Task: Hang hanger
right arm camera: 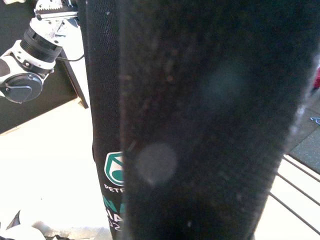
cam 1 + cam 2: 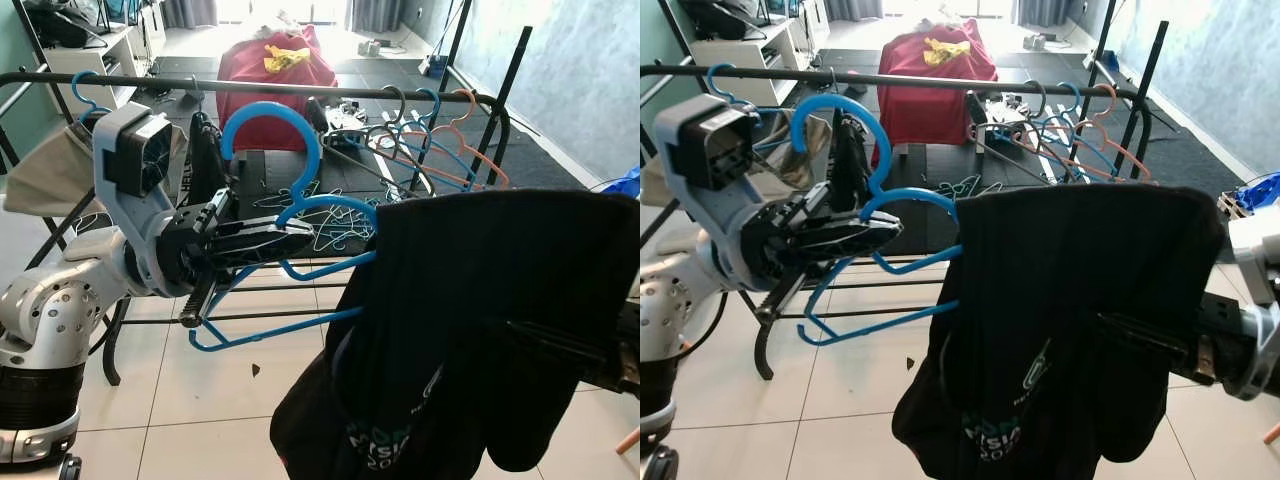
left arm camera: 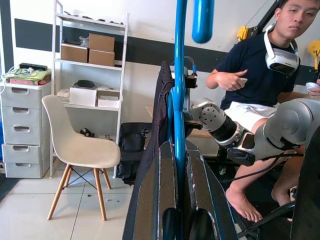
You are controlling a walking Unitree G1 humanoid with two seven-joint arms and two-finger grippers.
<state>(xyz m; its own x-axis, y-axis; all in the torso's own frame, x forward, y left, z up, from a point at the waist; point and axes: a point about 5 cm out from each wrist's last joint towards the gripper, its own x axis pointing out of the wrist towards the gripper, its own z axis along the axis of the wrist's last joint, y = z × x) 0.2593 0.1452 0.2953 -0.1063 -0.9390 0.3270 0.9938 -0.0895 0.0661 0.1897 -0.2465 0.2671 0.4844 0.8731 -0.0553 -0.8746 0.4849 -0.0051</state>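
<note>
Left gripper [image 2: 290, 238] clamped on blue plastic hanger [image 2: 285, 150] carrying black shirt [image 2: 480, 320], near black metal rack [image 2: 300, 90], right gripper's [image 2: 1140, 335] grip could not be told.

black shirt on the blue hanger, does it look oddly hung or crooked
Yes. The black shirt sits bunched at one end of the blue hanger, leaving the hanger's other half bare. The hanger is held tilted by the left gripper, its hook not yet on the rack's rail. The right gripper presses into the fabric.
</note>
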